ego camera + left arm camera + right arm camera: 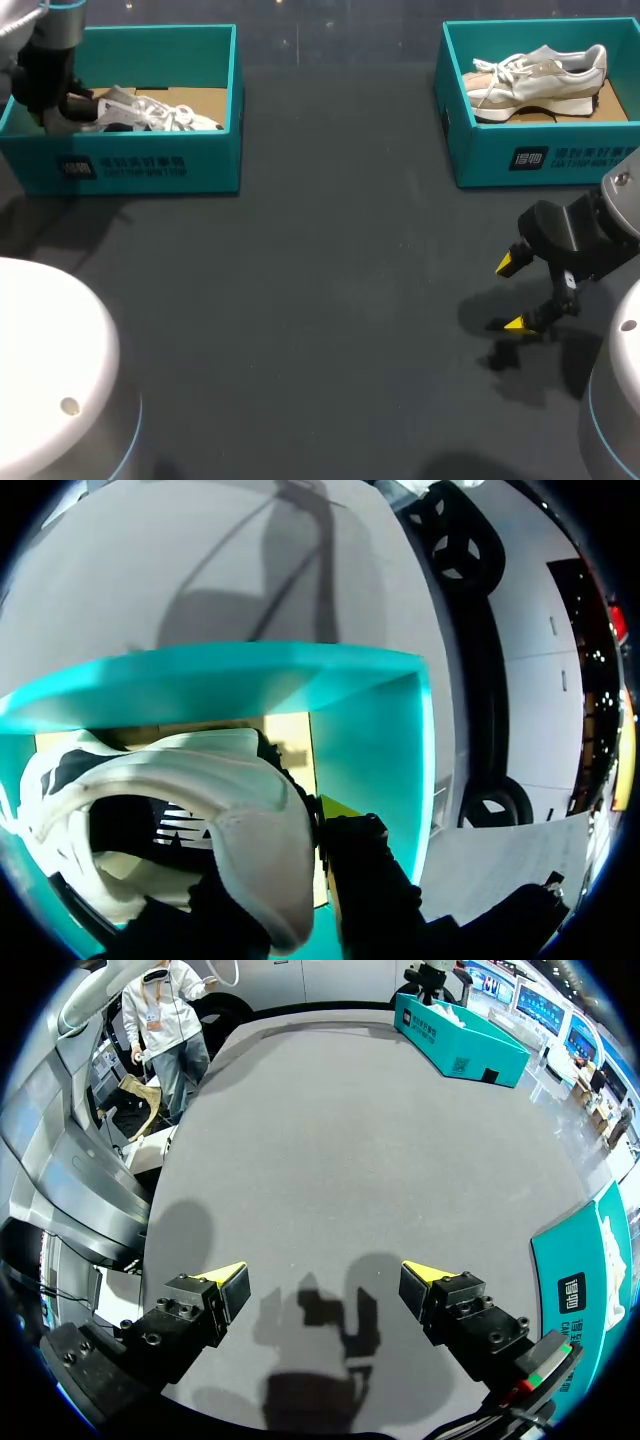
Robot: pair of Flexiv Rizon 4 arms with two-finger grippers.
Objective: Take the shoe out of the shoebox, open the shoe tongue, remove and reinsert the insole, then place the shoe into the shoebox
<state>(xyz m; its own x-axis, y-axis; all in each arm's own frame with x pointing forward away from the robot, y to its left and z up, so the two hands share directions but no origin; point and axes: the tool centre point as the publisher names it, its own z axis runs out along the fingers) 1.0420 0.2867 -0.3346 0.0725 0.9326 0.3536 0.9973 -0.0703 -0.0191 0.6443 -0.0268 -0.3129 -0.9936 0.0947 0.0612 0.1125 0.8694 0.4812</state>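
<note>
A white shoe with black marks [150, 112] lies in the teal shoebox [150, 165] at the back left. My left gripper [65, 105] is down in that box at the shoe's heel end. In the left wrist view the gripper [315, 825] is shut on the shoe's [200, 780] padded heel collar; one finger is outside by the box wall [370, 750], the other is hidden inside the shoe. My right gripper [515, 293] hangs open over bare table at the right, nothing between its fingers [325, 1280].
A second teal shoebox [540, 160] at the back right holds a beige-white shoe [540, 80]; its side [590, 1270] is beside my right gripper. The left box [460, 1030] lies far ahead of that gripper. Dark table [330, 280] lies between the boxes.
</note>
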